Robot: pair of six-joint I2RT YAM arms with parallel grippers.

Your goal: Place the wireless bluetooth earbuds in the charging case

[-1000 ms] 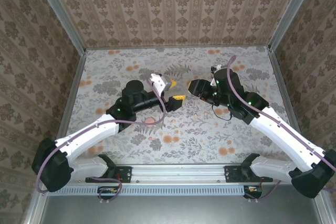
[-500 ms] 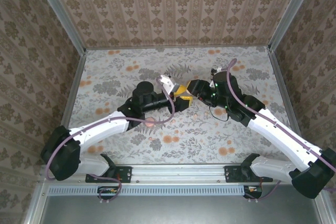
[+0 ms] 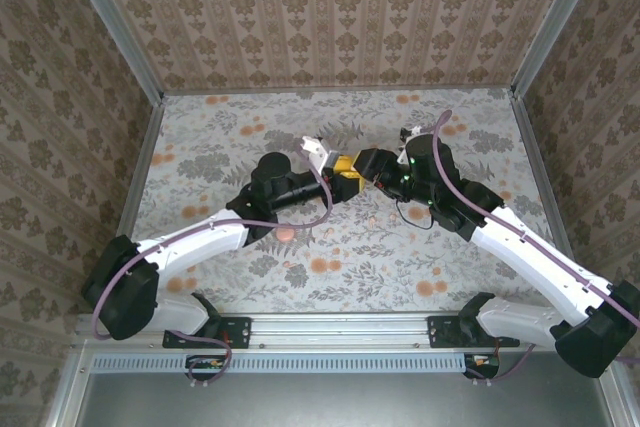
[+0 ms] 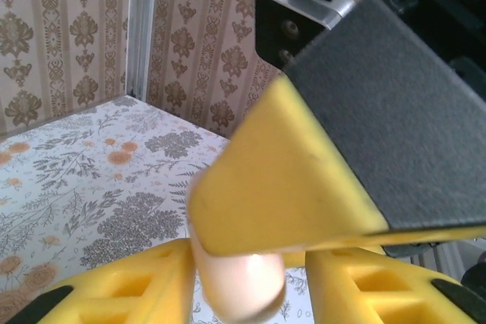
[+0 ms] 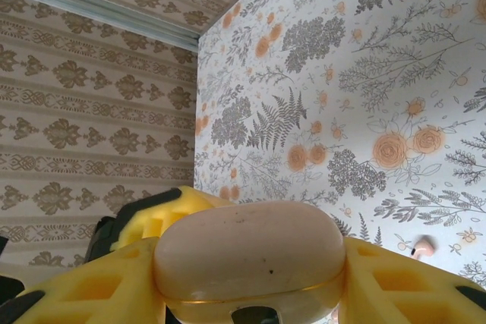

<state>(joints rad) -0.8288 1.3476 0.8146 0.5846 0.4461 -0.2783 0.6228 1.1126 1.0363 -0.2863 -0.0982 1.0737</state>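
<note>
The charging case is a cream-pink rounded capsule with a gold seam, lid closed, and my right gripper is shut on it. In the top view both grippers meet above the table's middle, the left gripper against the right gripper. In the left wrist view the case's end sits between my left gripper's yellow fingers, touching the left one with a gap at the right. The right gripper's finger crosses above it. A tiny cream piece, seemingly an earbud, lies on the table.
A pink round disc lies on the floral tabletop beside the left forearm. Patterned walls close in the back and both sides. A metal rail runs along the near edge.
My left gripper has moved slightly right until it meets the right gripper around the case. The right gripper has shifted slightly left.
</note>
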